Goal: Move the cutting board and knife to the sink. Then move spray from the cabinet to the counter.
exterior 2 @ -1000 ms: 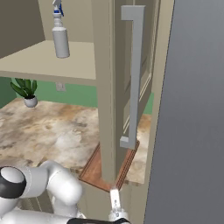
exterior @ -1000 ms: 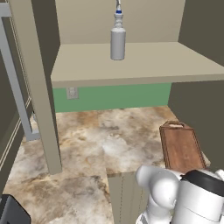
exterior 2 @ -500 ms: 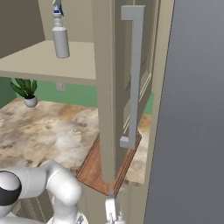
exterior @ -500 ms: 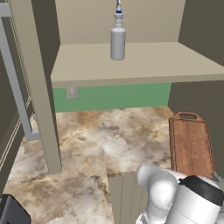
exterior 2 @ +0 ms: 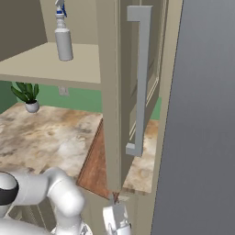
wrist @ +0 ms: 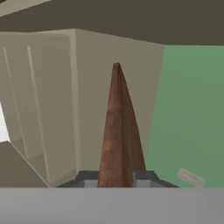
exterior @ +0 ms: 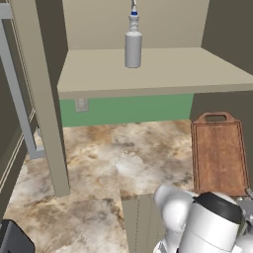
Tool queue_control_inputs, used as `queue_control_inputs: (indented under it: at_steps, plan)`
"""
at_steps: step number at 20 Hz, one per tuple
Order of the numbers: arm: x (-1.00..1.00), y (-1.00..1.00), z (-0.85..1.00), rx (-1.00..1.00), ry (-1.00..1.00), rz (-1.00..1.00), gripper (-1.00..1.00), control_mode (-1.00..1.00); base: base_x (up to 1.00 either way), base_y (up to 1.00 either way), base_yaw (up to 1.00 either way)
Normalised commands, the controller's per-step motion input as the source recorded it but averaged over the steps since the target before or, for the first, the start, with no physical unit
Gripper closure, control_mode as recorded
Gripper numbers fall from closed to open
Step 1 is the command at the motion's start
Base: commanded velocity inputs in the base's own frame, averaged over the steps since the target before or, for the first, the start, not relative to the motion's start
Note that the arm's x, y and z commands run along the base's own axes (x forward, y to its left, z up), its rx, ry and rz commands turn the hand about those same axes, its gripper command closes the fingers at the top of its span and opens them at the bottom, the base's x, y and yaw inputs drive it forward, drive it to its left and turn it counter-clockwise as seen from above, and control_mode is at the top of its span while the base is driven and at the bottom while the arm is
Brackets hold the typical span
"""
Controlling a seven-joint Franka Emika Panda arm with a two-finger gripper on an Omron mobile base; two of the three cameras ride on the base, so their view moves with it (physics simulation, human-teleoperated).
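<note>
Cutting board lifted off marbled counter (exterior: 99, 163), edge between claw (wrist: 114, 178) fingertips.

Arm (exterior: 197, 222) — glossy white rounded link shells with a smooth, rendered finish, joined by a dark, near-black ring at the joint. From the right base camera, a white bulbous elbow segment (exterior 2: 59, 193) beside a black joint cap at the left edge. Tool (exterior 2: 115, 219) — a small pale grey block with narrow tips.
</note>
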Motion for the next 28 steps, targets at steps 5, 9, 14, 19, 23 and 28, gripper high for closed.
queue_control_inputs:
  at_steps: [5,9,14,19,23,28]
  plan:
    - [-0.44,0.01,0.8,-0.01,0.0,-0.04,1.0,-1.0,0.0,0.0,0.0]
    - [-0.51,0.09,0.57,-0.03,0.03,-0.08,1.0,-1.0,0.0,0.0,0.0]
    - [-0.26,0.34,0.26,-0.1,0.13,-0.1,1.0,-1.0,0.0,0.0,0.0]
    - [-0.07,0.05,0.55,-0.03,0.14,-0.16,1.0,-1.0,0.0,0.0,0.0]
    - [-0.23,0.0,0.75,0.0,0.07,-0.2,1.0,-1.0,0.0,0.0,0.0]
    - [-0.75,0.02,0.54,0.01,0.02,-0.22,1.0,-1.0,0.0,0.0,0.0]
